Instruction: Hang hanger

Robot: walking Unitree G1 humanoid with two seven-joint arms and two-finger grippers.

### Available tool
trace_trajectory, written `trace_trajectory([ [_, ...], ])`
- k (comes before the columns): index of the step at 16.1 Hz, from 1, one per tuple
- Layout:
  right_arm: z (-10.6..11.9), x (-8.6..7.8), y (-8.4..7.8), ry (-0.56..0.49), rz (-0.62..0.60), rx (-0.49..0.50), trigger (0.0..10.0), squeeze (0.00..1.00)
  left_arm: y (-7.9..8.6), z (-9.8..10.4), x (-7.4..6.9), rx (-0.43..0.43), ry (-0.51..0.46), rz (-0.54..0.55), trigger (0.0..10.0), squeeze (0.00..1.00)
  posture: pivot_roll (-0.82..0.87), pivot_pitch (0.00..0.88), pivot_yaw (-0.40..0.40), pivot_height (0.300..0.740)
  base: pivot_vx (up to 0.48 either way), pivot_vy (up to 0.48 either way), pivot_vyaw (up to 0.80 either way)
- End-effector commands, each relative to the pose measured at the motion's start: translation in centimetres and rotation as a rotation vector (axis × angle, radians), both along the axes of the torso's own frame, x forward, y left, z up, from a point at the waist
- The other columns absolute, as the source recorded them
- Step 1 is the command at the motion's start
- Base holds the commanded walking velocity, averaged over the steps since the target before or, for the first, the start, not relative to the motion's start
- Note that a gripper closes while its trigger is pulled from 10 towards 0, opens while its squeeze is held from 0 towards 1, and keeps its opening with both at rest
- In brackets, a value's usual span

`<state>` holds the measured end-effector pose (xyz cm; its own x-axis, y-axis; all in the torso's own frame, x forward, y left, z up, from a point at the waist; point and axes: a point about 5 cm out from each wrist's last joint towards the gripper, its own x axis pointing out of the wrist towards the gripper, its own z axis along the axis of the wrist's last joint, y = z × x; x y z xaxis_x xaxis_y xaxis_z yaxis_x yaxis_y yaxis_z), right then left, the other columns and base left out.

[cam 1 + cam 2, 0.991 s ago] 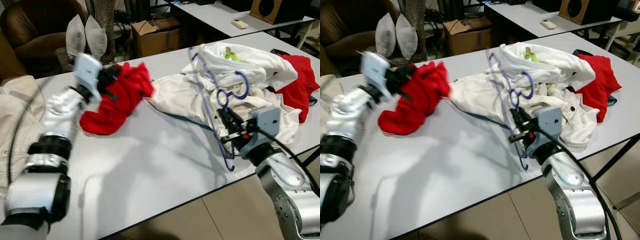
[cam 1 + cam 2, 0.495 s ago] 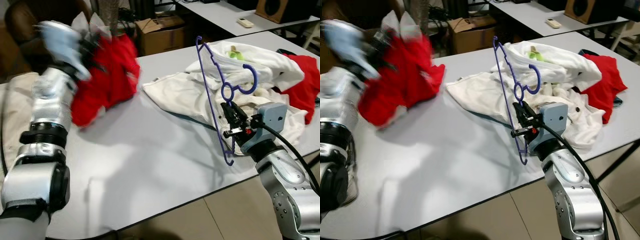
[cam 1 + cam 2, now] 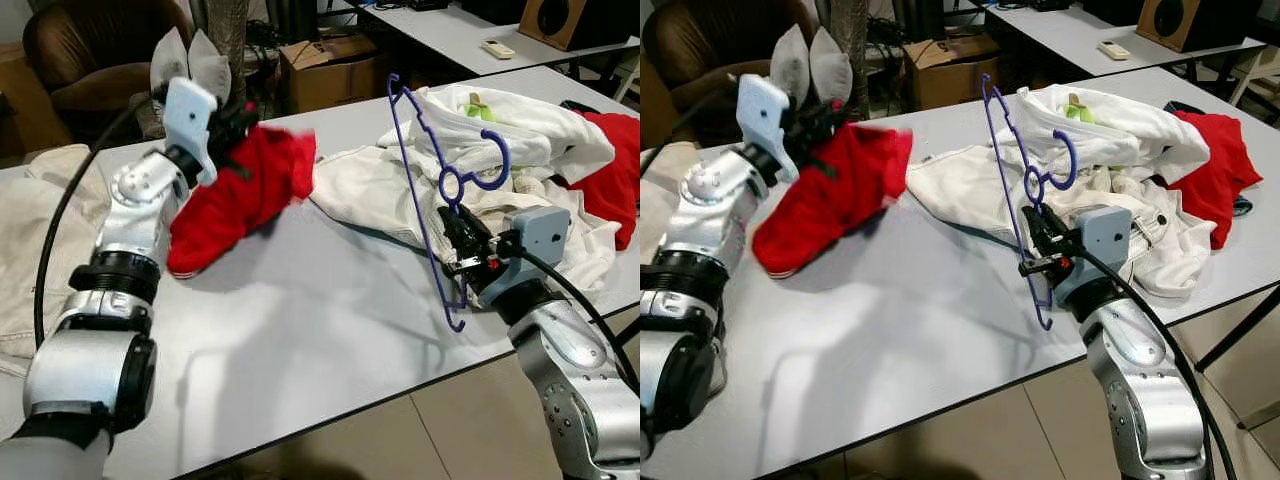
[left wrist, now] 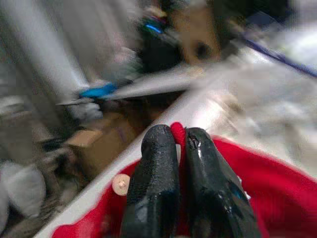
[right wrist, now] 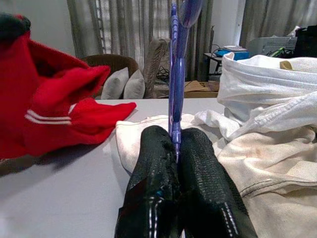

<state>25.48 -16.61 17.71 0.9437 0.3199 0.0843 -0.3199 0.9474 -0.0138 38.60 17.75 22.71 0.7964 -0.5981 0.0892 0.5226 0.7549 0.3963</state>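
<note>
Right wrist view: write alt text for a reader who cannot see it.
The right gripper is shut on a purple hanger that stands upright between its black fingers. A white table stretches ahead, with a red garment lifted on one side and a heap of white clothes on the other. Curtains and a brown armchair lie beyond.

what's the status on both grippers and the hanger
Left gripper shut on red cloth garment, lifted above the table. Right gripper shut on purple plastic hanger, held upright. White clothes pile close behind the hanger.
</note>
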Motion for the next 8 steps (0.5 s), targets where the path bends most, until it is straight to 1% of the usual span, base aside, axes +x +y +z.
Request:
trace_trajectory([
  [1, -0.1, 0.0, 0.2, -0.001, 0.008, -0.015, 10.0, 0.00, -0.8, -1.8, -0.6, 0.095, 0.049, -0.083, 0.0, 0.00, -0.27, 0.000, 0.090, 0.740, 0.000, 0.000, 0.00],
  [2, 0.0, 0.1, 0.2, -0.006, 0.006, -0.014, 10.0, 0.00, -0.4, 0.2, -0.3, -0.046, -0.020, -0.041, 0.0, 0.00, -0.27, 0.000, 0.087, 0.740, 0.000, 0.000, 0.00],
  [3, 0.3, 0.1, 0.0, -0.015, -0.006, 0.001, 10.0, 0.00, 1.2, 4.6, -0.1, -0.388, -0.142, -0.004, 0.0, 0.00, -0.27, 0.000, 0.082, 0.740, 0.000, 0.000, 0.00],
  [4, 0.2, 0.1, 0.0, -0.010, -0.004, 0.004, 10.0, 0.00, 2.1, 5.9, -0.4, -0.537, -0.139, -0.068, 0.0, 0.00, -0.26, 0.000, 0.078, 0.740, 0.000, 0.000, 0.00],
  [6, -0.1, 0.1, 0.3, 0.000, 0.009, -0.004, 10.0, 0.00, 0.8, 2.0, -0.4, -0.203, -0.013, -0.076, 0.0, 0.00, -0.26, 0.000, 0.075, 0.740, 0.000, 0.000, 0.00],
  [7, -0.1, 0.1, 0.6, 0.003, 0.019, -0.009, 10.0, 0.00, 0.1, -2.5, -1.1, 0.056, 0.103, -0.082, 0.0, 0.00, -0.26, 0.000, 0.075, 0.740, 0.000, 0.000, 0.00],
  [8, -0.1, 0.2, 0.7, 0.002, 0.023, -0.010, 10.0, 0.00, -0.4, -4.1, -1.6, 0.072, 0.139, -0.093, 0.0, 0.00, -0.26, 0.000, 0.072, 0.740, 0.000, 0.000, 0.00],
])
